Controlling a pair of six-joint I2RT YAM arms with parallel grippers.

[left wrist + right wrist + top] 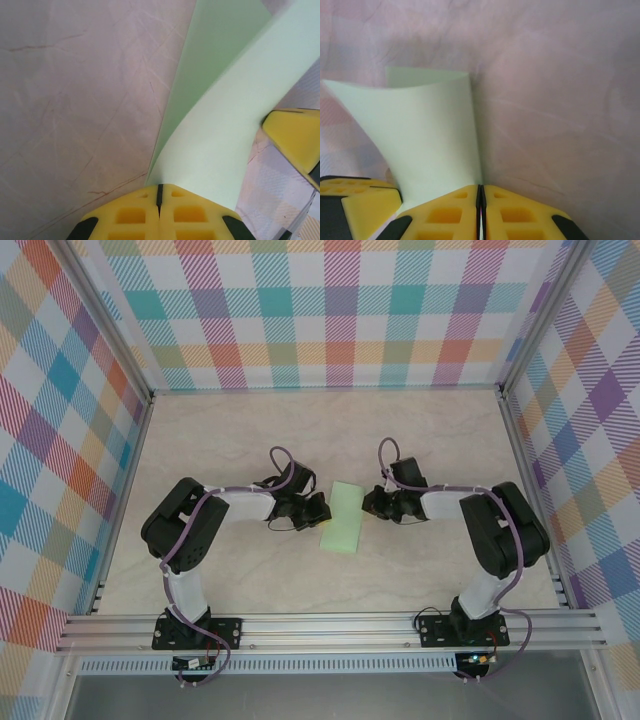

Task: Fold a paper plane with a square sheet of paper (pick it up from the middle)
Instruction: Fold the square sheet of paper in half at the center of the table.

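The square sheet of paper (342, 516) lies mid-desk (250, 430), bent over itself. The left pincer (320, 512) pinches an edge shut; the right pincer is slightly open. It looks like the first fold. Next, press the crease flat.

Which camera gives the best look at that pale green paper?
The top external view: the green paper shows its whole outline there. The left wrist view catches just a curved stretch of the green paper rising from the jaws; the right wrist view gives much the same.
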